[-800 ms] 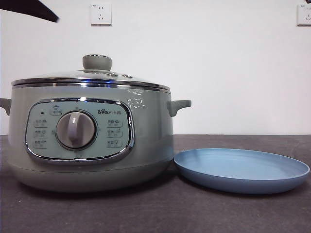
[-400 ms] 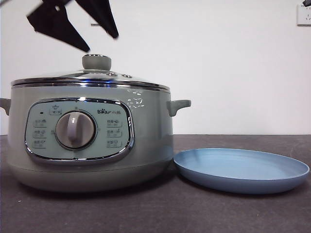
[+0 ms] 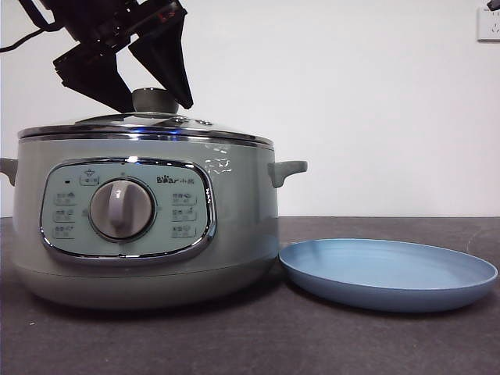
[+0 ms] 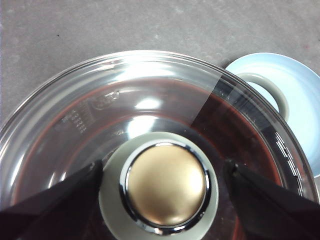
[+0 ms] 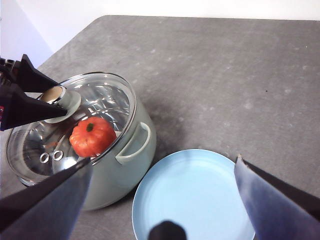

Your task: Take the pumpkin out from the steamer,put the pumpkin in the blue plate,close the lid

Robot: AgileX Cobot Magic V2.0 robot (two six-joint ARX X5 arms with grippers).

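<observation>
The sage-green steamer [image 3: 141, 226] stands on the dark table with its glass lid [image 3: 148, 125] on. My left gripper [image 3: 152, 98] is open, its jaws on either side of the lid's knob [image 4: 167, 187], apart from it. The orange-red pumpkin [image 5: 91, 137] shows through the glass inside the steamer [image 5: 125, 155] in the right wrist view. The blue plate [image 3: 388, 273] lies empty right of the steamer and also shows in the right wrist view [image 5: 192, 200]. My right gripper [image 5: 162, 200] is open and empty, high above the plate.
The steamer's side handle [image 3: 287, 170] juts toward the plate. A white wall with sockets [image 3: 489, 23] stands behind the table. Bare grey tabletop [image 5: 240, 85] lies beyond the plate.
My left gripper has come down from the upper left and now straddles the lid's knob. The steamer, lid and plate have not moved.
</observation>
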